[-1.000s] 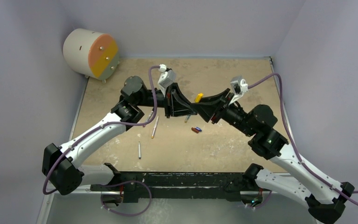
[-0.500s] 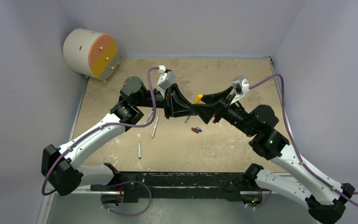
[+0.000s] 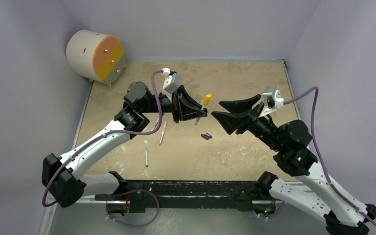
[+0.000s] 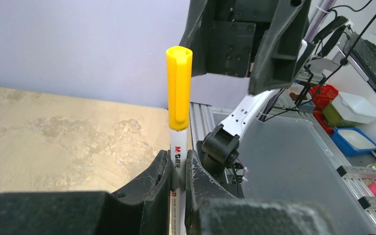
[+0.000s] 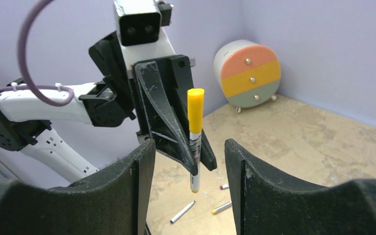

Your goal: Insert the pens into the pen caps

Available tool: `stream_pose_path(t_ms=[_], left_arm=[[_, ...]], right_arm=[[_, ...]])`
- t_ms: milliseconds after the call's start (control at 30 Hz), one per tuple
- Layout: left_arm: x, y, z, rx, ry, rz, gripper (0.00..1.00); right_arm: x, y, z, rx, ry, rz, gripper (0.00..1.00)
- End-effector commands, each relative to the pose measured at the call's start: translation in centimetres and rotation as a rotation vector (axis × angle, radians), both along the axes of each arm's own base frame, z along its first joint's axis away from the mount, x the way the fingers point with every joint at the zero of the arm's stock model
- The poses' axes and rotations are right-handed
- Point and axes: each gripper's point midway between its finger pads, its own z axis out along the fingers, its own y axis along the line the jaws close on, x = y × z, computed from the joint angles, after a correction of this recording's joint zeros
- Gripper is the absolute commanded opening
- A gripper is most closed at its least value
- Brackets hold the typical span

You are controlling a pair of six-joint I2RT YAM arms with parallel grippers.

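Note:
My left gripper (image 3: 204, 112) is shut on a white pen (image 4: 177, 157), held upright above the table's middle. A yellow cap (image 3: 207, 100) sits on the pen's top end (image 4: 178, 88). To its right, my right gripper (image 3: 217, 109) stands open and apart from the pen. In the right wrist view the capped pen (image 5: 195, 147) hangs beyond my open right gripper (image 5: 190, 149). Three bare pens (image 3: 163, 132) (image 3: 147, 157) lie on the table to the left. A red-brown cap (image 3: 204, 137) and a blue cap (image 3: 209, 134) lie together under the grippers.
A round drawer cabinet (image 3: 95, 55) with orange and yellow fronts stands at the back left corner. Purple walls close the table on three sides. The black base rail (image 3: 186, 188) runs along the near edge. Loose pens (image 5: 182, 212) (image 5: 222, 208) lie beneath the held pen.
My right gripper has opened and drawn back to the right, away from the yellow cap. The cap stays on the pen in my left gripper.

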Motion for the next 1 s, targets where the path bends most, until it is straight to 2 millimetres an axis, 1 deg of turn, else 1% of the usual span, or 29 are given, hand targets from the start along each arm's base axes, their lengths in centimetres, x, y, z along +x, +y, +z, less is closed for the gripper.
stream_pose_path(t_ms=[0, 67, 167, 300, 400, 433, 467, 600, 800, 867, 900, 967], left_arm=[[-0.2, 0.0, 2.0, -0.062, -0.067, -0.006, 0.0], [-0.4, -0.1, 2.2, -0.075, -0.06, -0.026, 0.0], [-0.9, -0.2, 2.4, -0.084, -0.056, -0.056, 0.0], [-1.8, -0.1, 2.5, -0.088, -0.065, -0.09, 0.0], [-2.0, -0.1, 2.4, -0.083, -0.06, -0.1, 0.0], [-2.1, 0.0, 2.4, -0.081, -0.061, -0.105, 0.0], [-2.1, -0.1, 2.3, -0.078, -0.058, -0.107, 0.0], [-2.2, 0.0, 2.0, -0.067, -0.061, -0.11, 0.0], [-2.0, -0.1, 1.0, -0.044, -0.053, -0.108, 0.0], [-2.0, -0.1, 0.9, -0.042, -0.05, -0.11, 0.0], [-2.1, -0.1, 1.0, -0.043, -0.052, -0.111, 0.0], [-2.2, 0.0, 1.2, -0.047, -0.058, -0.112, 0.0]], right_arm=[[-1.1, -1.2, 2.5, 0.018, -0.07, -0.004, 0.57], [-1.0, -1.2, 2.6, 0.02, -0.071, -0.007, 0.6], [-0.7, -0.8, 2.9, 0.028, -0.084, -0.006, 0.62], [0.5, 0.1, 3.1, 0.017, -0.097, -0.021, 0.62], [1.0, 0.7, 3.4, 0.019, -0.124, -0.019, 0.61], [0.9, 0.6, 4.6, 0.037, -0.145, -0.025, 0.6], [1.0, 0.6, 5.1, 0.043, -0.157, -0.028, 0.6], [1.2, 1.0, 5.8, 0.051, -0.176, -0.02, 0.59], [1.3, 0.9, 6.8, 0.074, -0.198, -0.032, 0.55], [1.3, 1.0, 6.9, 0.075, -0.201, -0.031, 0.52], [1.4, 1.1, 6.8, 0.072, -0.199, -0.029, 0.48], [1.5, 1.2, 6.5, 0.066, -0.192, -0.024, 0.3]])
